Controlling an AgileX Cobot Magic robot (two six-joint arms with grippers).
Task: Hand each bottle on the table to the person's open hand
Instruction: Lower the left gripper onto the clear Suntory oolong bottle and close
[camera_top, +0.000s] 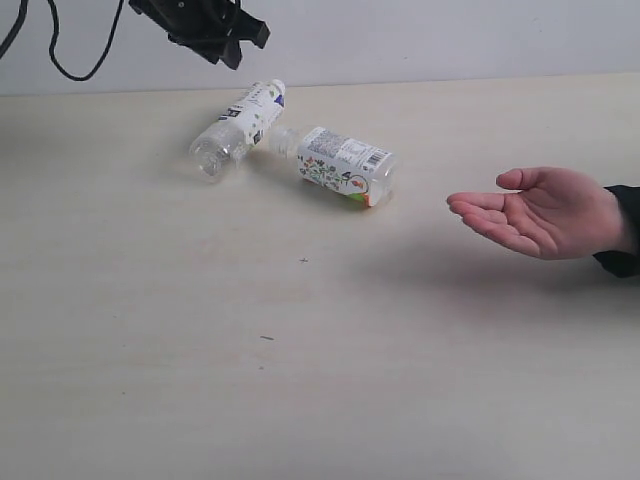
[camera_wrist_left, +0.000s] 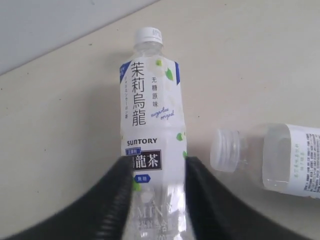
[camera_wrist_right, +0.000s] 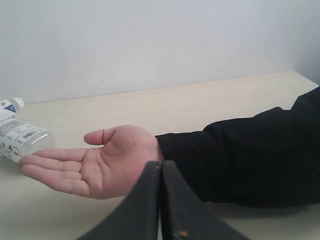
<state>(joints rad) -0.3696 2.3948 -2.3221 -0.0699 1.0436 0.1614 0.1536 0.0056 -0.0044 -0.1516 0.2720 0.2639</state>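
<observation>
Two bottles lie on their sides on the table (camera_top: 300, 360). One has a white label with dark print (camera_top: 238, 128) (camera_wrist_left: 152, 125) and a white cap. The other, with a floral label (camera_top: 345, 165) (camera_wrist_left: 285, 157) (camera_wrist_right: 20, 141), lies just to its right. My left gripper (camera_top: 232, 45) (camera_wrist_left: 157, 162) hangs open above the dark-print bottle, whose body shows between the spread fingers; I see no contact. The person's open hand (camera_top: 540, 212) (camera_wrist_right: 100, 162) waits palm up at the right. My right gripper (camera_wrist_right: 161, 165) is shut and empty, well short of that hand.
A dark sleeve (camera_wrist_right: 240, 160) runs off to the right behind the hand. Black cables (camera_top: 60, 50) hang against the pale wall at the back left. Bare tabletop spreads across the front and middle.
</observation>
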